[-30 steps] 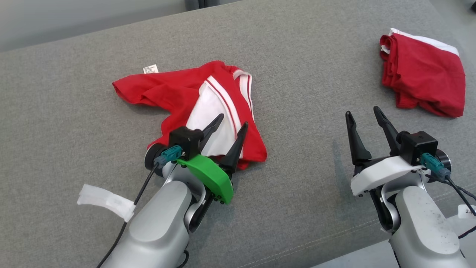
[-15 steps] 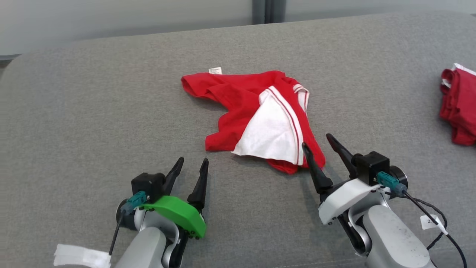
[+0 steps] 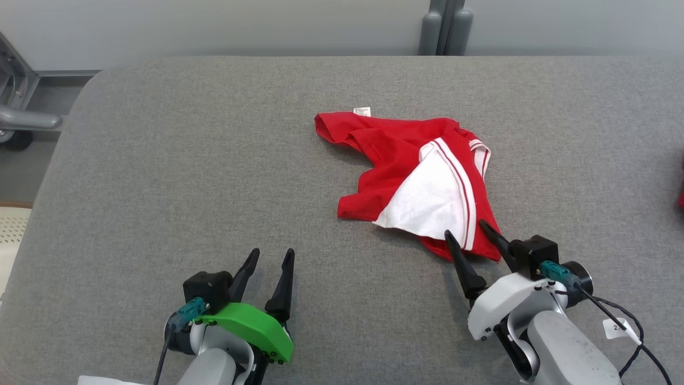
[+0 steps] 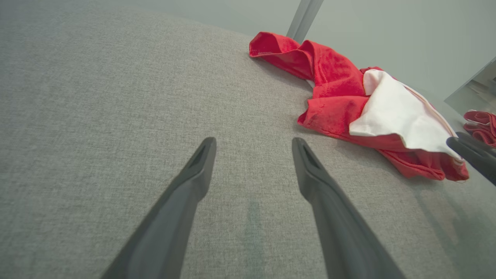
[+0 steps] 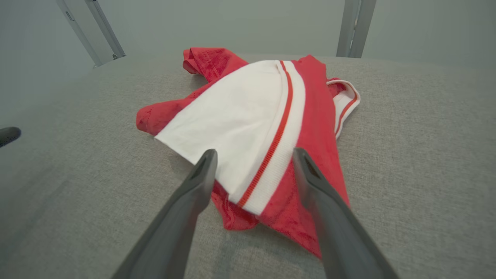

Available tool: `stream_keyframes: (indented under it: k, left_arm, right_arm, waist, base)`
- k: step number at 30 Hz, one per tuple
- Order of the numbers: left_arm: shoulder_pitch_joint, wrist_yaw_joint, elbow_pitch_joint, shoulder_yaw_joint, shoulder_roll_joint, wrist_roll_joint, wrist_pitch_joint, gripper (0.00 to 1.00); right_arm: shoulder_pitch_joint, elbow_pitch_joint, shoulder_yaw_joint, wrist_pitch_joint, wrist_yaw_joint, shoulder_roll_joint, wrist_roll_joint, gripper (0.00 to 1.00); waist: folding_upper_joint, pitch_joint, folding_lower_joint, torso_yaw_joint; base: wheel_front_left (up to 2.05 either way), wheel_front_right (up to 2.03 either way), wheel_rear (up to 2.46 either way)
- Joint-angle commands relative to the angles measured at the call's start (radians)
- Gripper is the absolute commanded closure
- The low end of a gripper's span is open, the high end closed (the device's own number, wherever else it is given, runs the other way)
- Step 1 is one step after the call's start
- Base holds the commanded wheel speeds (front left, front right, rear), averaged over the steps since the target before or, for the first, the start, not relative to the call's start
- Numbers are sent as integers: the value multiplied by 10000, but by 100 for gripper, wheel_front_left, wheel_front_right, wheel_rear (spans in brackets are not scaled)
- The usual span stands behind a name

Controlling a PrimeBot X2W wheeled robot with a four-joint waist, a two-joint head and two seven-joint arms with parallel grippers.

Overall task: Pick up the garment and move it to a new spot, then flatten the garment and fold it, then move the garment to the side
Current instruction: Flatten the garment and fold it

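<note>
Fingers of both grippers stand spread wide; neither holds anything.

Change over the last second:
- The left gripper (image 3: 272, 252) was over the near edge of the garment (image 3: 406, 155) with its fingers narrower. It now sits at lower left of the head view, well apart from the cloth, over bare grey padded surface (image 3: 187, 160).
- The whole head picture has shifted, so the camera moved. The garment's crumpled shape looks the same, so I would not call its drift across the frame a move.
- The right gripper (image 3: 465, 229) now has its tips at the garment's lower right corner. In the right wrist view its fingers straddle the white, red-striped band (image 5: 271, 155). I cannot tell whether they touch it.

Reading: the garment is released and lies just right of centre of the frame, still bunched, with a white panel folded over the red and the care label (image 3: 362, 111) at its top edge. The relocation step looks done. Flattening comes next, probably starting from that near corner.

Surroundings:
- A sliver of a second red garment (image 3: 682, 198) shows at the right edge, well apart from the work.
- A metal post (image 3: 443, 27) stands at top centre, behind the surface.
- A grey frame (image 3: 16, 107) stands at upper left, off the surface.
- The right arm carries a loose white tag (image 3: 614, 327) and a cable.

Nothing lies between either gripper and the cloth. The layered folds risk a pinch that takes more than one layer.
</note>
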Motion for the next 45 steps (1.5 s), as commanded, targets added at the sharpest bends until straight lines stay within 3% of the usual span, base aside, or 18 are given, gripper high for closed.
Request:
stream_keyframes:
  k: [1,6,7,10,16,23,30,31,32,36,45]
  left_arm:
    - [94,29,-45,6,27,-65,-3,0]
    - [23,46,-117,-40,28,-87,-4,0]
    - [7,45,-129,-52,28,-95,-4,0]
    - [-29,51,-167,-92,28,-121,-4,0]
    - [5,42,-172,-101,28,-186,-4,0]
    - [186,28,-97,-99,28,-232,-2,0]
    - [191,36,-42,-188,29,-340,-4,0]
    - [188,46,-24,-199,29,-358,-4,0]
    - [113,57,42,-269,25,-349,-4,0]
    - [-261,79,175,-344,31,-271,-4,0]
    - [-2205,240,1086,-19,32,462,-4,0]
  right_arm:
    - [102,82,-96,0,-15,-50,-82,0]
    - [119,511,-172,0,-14,-16,-232,0]
    - [88,587,-163,0,-15,-8,-235,11]
    - [-73,727,-204,0,-15,0,-228,100]
    - [-276,221,-718,0,-15,-227,-165,100]
    - [-480,-445,-1888,0,-15,-1224,-243,100]
    - [-198,26,-2864,0,-15,-1991,-508,100]
    - [-100,339,-3017,0,-15,-2005,-475,53]
    - [-180,693,-3301,0,-15,-2055,-544,0]
    - [-185,799,-3688,0,-14,-1808,-703,0]
    - [-224,-533,-3535,0,-14,-987,-646,0]
  waist:
    - [0,-5,0,-13]
    - [0,17,0,-94]
    - [0,23,0,-105]
    - [0,56,0,-122]
    - [0,11,0,-170]
    - [0,-233,0,-441]
    - [0,-317,0,-793]
    - [0,-311,0,-865]
    - [0,-245,0,-1020]
    - [0,29,0,-1397]
    - [0,913,0,-2601]
  base:
    - [0,0,0]
    - [0,0,0]
    - [0,0,0]
    - [0,0,0]
    - [0,0,0]
    - [0,0,0]
    - [0,0,0]
    - [0,0,0]
    - [0,0,0]
    - [0,0,0]
    - [0,0,0]
